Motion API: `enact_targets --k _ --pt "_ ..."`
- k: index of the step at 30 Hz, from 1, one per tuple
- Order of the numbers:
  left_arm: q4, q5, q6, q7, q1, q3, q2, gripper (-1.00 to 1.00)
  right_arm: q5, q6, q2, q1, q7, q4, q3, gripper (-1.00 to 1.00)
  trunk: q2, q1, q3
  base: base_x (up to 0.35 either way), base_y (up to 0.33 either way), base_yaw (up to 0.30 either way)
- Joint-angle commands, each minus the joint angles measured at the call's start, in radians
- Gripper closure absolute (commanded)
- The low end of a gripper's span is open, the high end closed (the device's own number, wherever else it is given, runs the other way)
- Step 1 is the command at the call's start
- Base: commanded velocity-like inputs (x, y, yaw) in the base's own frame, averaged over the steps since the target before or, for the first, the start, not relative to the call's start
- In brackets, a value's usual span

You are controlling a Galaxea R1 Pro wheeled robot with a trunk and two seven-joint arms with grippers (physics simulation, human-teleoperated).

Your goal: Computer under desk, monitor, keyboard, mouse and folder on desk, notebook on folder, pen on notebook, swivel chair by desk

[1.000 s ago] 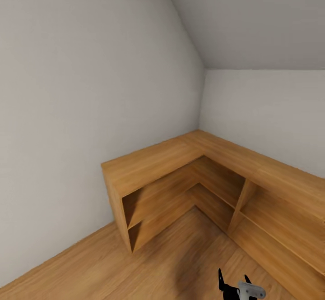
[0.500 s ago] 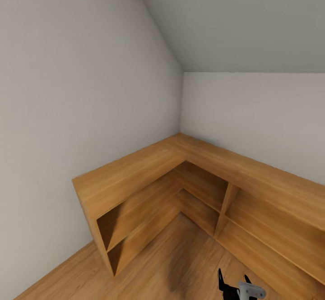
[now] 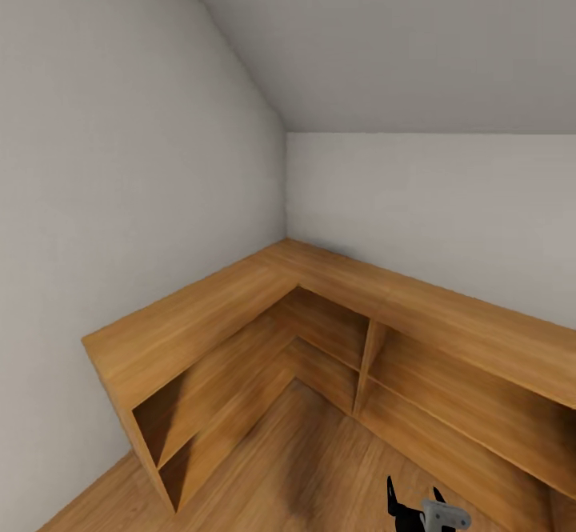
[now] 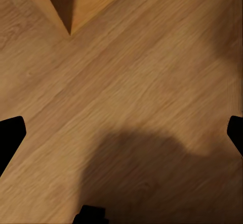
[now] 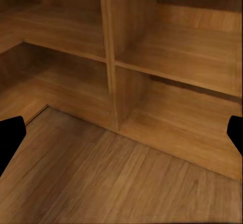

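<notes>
My right gripper (image 3: 414, 502) shows at the lower edge of the head view, over the wooden floor (image 3: 320, 468), with its two black fingers apart. In the right wrist view the right gripper (image 5: 121, 133) is open, its fingertips (image 5: 10, 138) at the picture's edges with nothing between them, facing low shelf compartments. My left gripper (image 4: 121, 133) is open too and holds nothing; it points down at bare floor boards (image 4: 131, 82).
An L-shaped light wooden shelf unit (image 3: 240, 292) runs along two white walls (image 3: 120, 156) into the room's corner, with open compartments (image 3: 320, 340) below its top. A vertical divider (image 5: 109, 57) splits the shelves just ahead of the right gripper. A sloped ceiling hangs above.
The whole head view has swung to the right, so the shelf unit and the wall corner sit further left in the picture. The right gripper holds the same spot in the frame.
</notes>
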Motion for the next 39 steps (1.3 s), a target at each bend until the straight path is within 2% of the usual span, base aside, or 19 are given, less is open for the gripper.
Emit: enact_targets --k 1,12,23,39 --pt "0.0 0.005 -0.003 0.006 0.0 -0.009 0.0 -1.0 -0.005 -0.003 0.0 -0.001 -0.002 0.002 0.008 -1.0 -0.001 0.0 0.0 0.0 0.0 -0.269" --pt "0.0 0.005 -0.003 0.006 -0.001 -0.009 0.0 -1.0 -0.006 0.005 0.0 -0.001 -0.004 0.002 0.008 -1.0 -0.001 0.0 0.009 0.0 0.0 -0.271" --pt "0.0 0.006 -0.002 0.006 0.0 -0.008 0.0 -1.0 -0.008 0.06 0.002 -0.001 -0.004 -0.001 0.007 -1.0 -0.001 0.0 0.014 0.0 0.0 -0.289" --pt "0.0 0.007 -0.002 0.005 0.0 -0.009 0.002 -1.0 -0.008 0.064 0.002 -0.001 -0.004 -0.001 0.007 -1.0 -0.001 0.0 0.02 0.0 0.0 -0.293"
